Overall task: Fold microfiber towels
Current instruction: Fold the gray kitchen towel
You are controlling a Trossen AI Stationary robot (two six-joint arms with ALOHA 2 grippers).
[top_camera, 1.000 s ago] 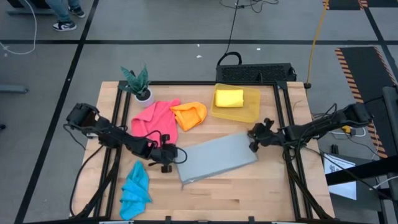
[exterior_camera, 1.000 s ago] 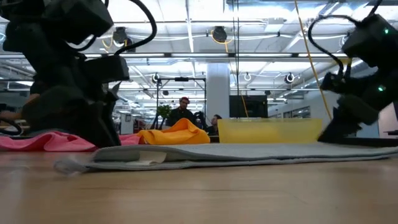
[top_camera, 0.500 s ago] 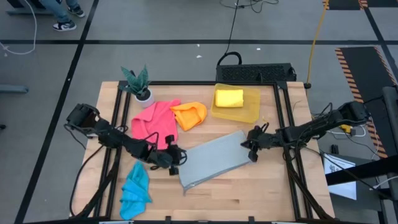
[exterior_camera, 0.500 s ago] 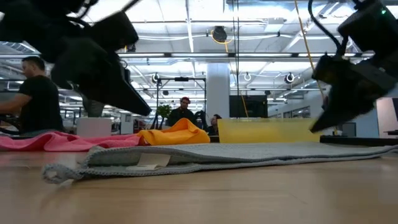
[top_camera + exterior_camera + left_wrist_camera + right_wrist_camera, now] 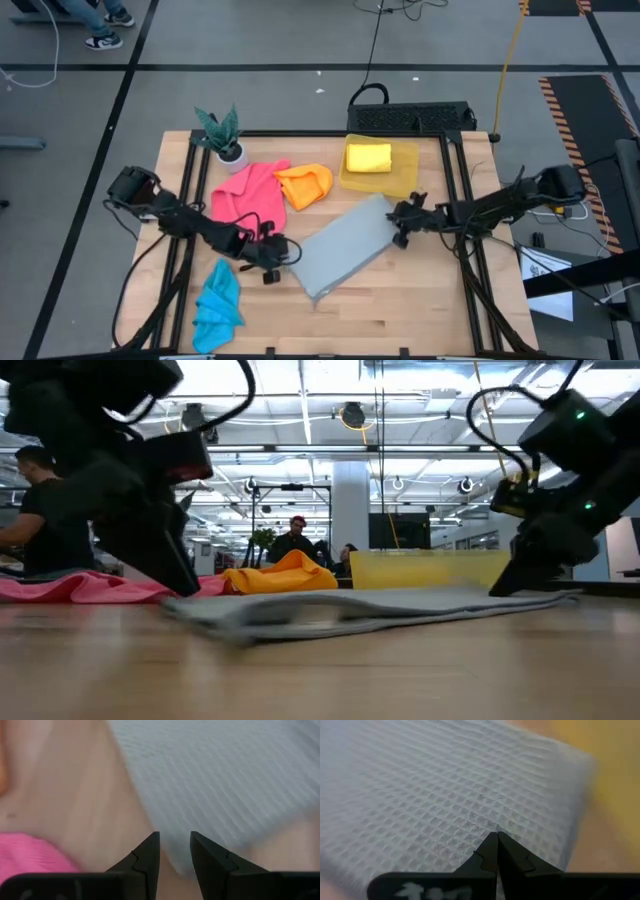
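Mid-fold on the grey towel [image 5: 343, 247], flat at table centre.

Left gripper [image 5: 280, 253] apart at its far-left corner; right gripper [image 5: 398, 222] pinched together on the far-right edge. Next, probably: carry one edge squarely across.

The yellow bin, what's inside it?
A folded yellow towel lies in the yellow bin, toward its left side. Whatever is beneath that towel is covered.

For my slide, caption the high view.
Both pincers, left and right, work opposite ends of the grey towel on the table.
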